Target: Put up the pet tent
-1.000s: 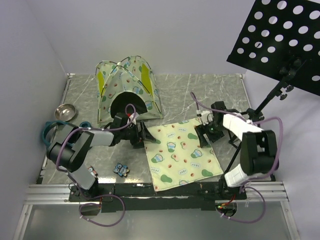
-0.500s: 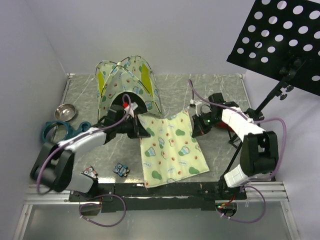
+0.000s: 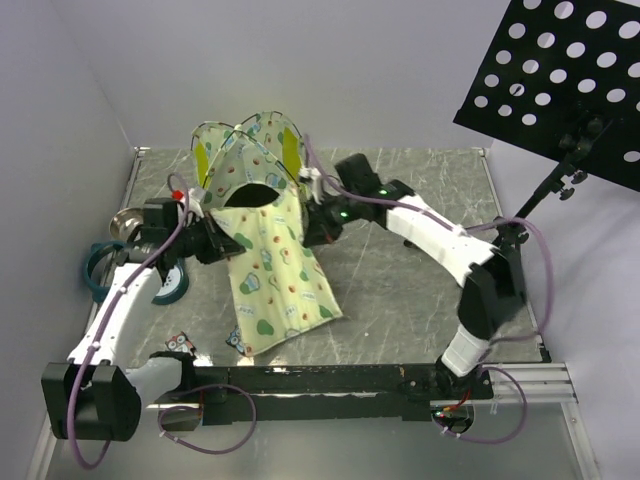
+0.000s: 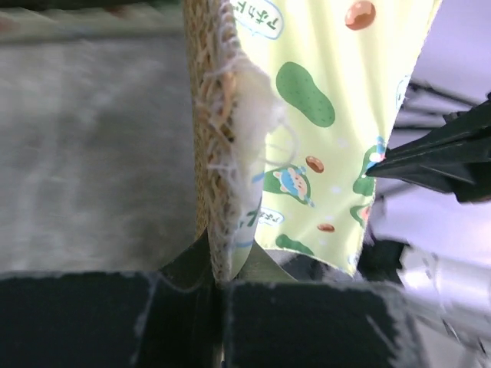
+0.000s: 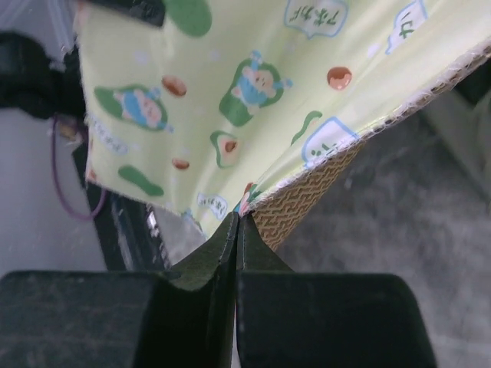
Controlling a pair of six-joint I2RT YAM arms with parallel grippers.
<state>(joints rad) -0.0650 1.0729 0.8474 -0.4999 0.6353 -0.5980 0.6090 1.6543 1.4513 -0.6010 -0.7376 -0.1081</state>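
Left hand [image 4: 219, 270] on mat [image 4: 314, 100], underside woven

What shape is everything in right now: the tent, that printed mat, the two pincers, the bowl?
Avocado-print fabric dome tent, standing erect.
Flat avocado-print mat, lifted by two side edges, lower edge on grey marbled table.
Left pincer, shut on a mat side edge.
Right pincer, shut on the other side edge.
Small metal bowl, upright, partly hidden.

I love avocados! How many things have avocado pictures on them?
2. The pet tent stands at the back; the mat hangs in front of it, held up by the left pincer and right pincer.
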